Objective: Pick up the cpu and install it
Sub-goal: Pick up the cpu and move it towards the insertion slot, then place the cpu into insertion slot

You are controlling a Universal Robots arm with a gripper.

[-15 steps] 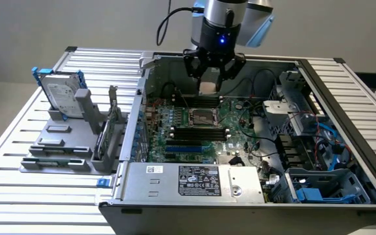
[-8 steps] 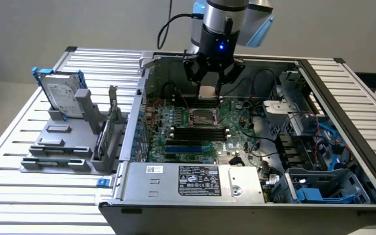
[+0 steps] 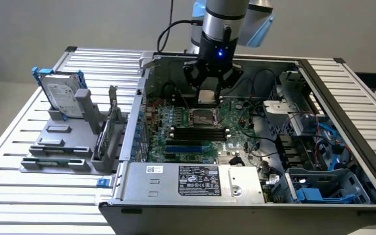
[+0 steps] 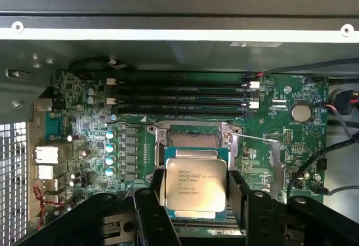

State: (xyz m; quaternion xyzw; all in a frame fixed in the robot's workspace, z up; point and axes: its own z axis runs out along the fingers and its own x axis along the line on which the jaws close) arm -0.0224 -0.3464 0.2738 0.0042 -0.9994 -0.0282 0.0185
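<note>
The cpu [image 4: 194, 183], a small flat square chip with a silver-grey metal top and printed text, hangs between my black fingers [image 4: 240, 193]. My gripper [image 4: 194, 193] is shut on it from two opposite sides. In the exterior view the gripper [image 3: 209, 95] holds the cpu [image 3: 208, 96] inside the open computer case, a little above the motherboard [image 3: 195, 134]. The dark metal-framed socket [image 3: 203, 117] lies just below and in front of it; in the wrist view the socket [image 4: 193, 139] shows partly uncovered beyond the chip.
The case walls [image 3: 139, 122] ring the motherboard. Black memory slots [image 4: 179, 97] lie beyond the socket, with cables [image 3: 263, 78] and the power supply [image 3: 198, 181] nearby. On the slatted table, a grey fixture [image 3: 64, 142] holds a silver hard drive [image 3: 60, 93] with a blue bracket.
</note>
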